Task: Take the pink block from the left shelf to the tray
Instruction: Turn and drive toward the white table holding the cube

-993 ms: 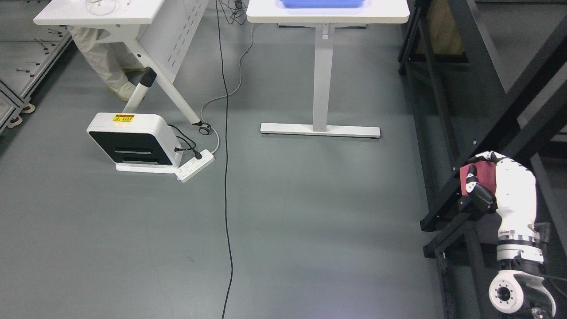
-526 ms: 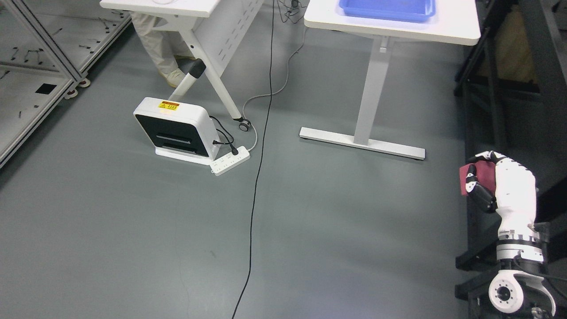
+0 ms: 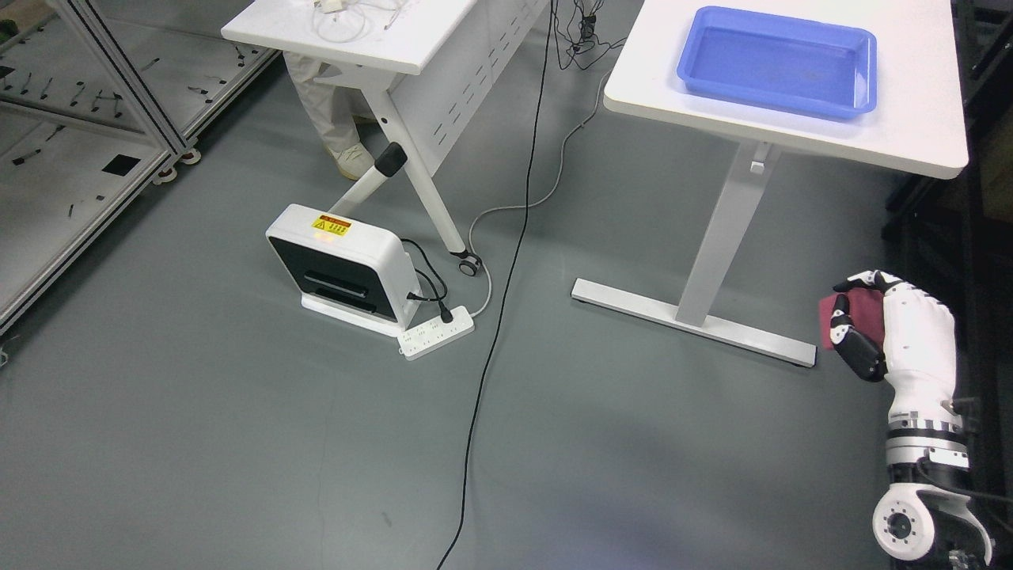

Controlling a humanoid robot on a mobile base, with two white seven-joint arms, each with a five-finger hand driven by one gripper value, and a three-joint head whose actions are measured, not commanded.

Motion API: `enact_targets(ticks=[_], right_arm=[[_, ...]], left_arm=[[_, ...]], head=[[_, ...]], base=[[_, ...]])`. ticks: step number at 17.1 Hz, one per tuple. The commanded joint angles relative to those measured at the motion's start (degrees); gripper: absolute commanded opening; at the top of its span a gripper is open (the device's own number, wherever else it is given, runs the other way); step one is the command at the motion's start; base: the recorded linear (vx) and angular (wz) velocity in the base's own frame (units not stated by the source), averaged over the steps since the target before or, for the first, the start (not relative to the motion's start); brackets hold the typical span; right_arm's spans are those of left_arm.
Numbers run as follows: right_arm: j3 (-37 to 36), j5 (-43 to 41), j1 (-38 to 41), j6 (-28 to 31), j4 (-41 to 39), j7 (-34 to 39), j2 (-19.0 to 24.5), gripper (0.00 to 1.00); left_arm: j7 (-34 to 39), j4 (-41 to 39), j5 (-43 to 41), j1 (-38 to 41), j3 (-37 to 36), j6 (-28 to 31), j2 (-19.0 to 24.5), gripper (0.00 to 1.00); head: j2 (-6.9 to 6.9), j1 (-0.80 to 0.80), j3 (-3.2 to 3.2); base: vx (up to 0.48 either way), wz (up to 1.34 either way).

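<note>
The robot's right hand (image 3: 886, 332), rising from the lower right corner on a white forearm, grips the pink block (image 3: 859, 317), its black-and-white fingers (image 3: 851, 342) curled around the block's near face and top edge. The block sits high in the hand, above the grey floor (image 3: 237, 443) and clear of any surface. Just left of the hand and slightly farther off lies the foot of the white table (image 3: 910, 119), whose single leg climbs to a top well above the hand. On that top, up and slightly left of the hand, rests the blue tray (image 3: 866, 75), holding nothing that can be made out. Far to the hand's left, a white floor unit (image 3: 340, 265) with a yellow warning label stands beside a power strip (image 3: 437, 333), and a black cable (image 3: 498, 317) runs across the floor. Beyond it, a second table (image 3: 427, 47) partly hides a person's legs (image 3: 328, 119).
</note>
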Motion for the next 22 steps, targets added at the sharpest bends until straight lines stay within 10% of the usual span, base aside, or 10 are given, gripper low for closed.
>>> enact_targets(ticks=[1,22], right_arm=[[0.00,-0.02,0.18,-0.34,-0.08,-0.04,-1.00,0.02],[0.09,-0.02,-0.88,-0.34,0.01,0.13,-1.00,0.03]], left_arm=[[-0.02,-1.00,-0.09,-1.32,0.00,-0.03,1.00,1.00],[-0.02,-1.00,-0.09,-1.32,0.00,-0.03,1.00,1.00]], head=[[0.00,0.00,0.00],[0.00,0.00,0.00]], base=[[0.429,-0.02],[0.385,-0.04]])
